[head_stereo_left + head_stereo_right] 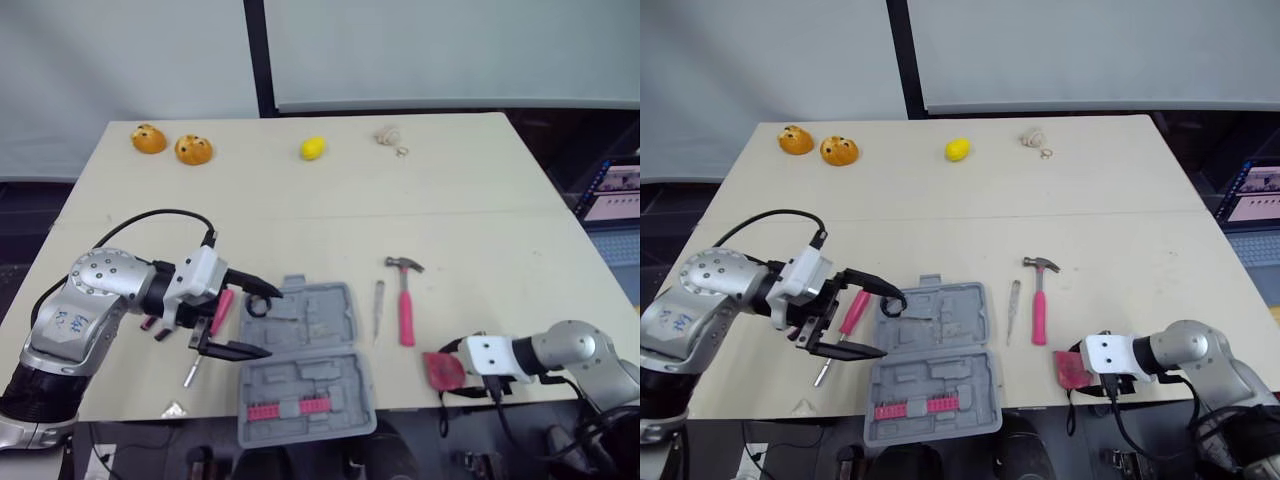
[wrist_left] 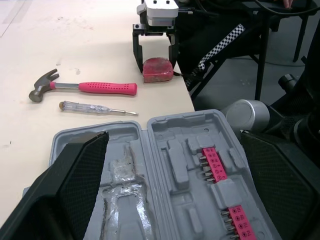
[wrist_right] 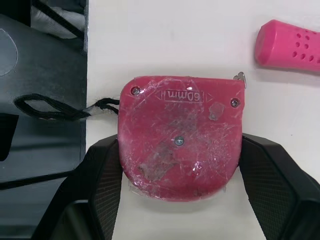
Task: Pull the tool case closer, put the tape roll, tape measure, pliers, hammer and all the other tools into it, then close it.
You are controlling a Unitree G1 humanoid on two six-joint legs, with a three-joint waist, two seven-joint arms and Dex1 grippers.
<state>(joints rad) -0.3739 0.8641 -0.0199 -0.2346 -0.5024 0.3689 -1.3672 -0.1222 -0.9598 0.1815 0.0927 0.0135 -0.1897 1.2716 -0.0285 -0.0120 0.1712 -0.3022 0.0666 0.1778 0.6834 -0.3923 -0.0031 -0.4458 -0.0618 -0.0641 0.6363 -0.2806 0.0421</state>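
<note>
**Tape measure at the near right edge, case off to its left**

The tape measure lies flat on the table, hard against the near edge at the right, its black wrist strap trailing off over the edge. Your right gripper sits astride it. You cannot tell from here whether it is clamped or only set around it.

The open tool case lies to the left of that gripper, also along the near edge, so the carry is a sideways run to the left. Your right arm is plainly the nearer one for this tool.

The hammer and a slim screwdriver lie side by side between the two, a little farther back. Their long axes run near to far, and the hammer's head is at the far end. I judge a low path would clip the hammer's pink handle, so lift first.

Your left gripper hangs released and spread wide over the case's left side, by the black tape roll at its far left corner. A pink-handled tool lies just left of the case.

The far half of the table holds only a few small things, well apart from all this
</note>
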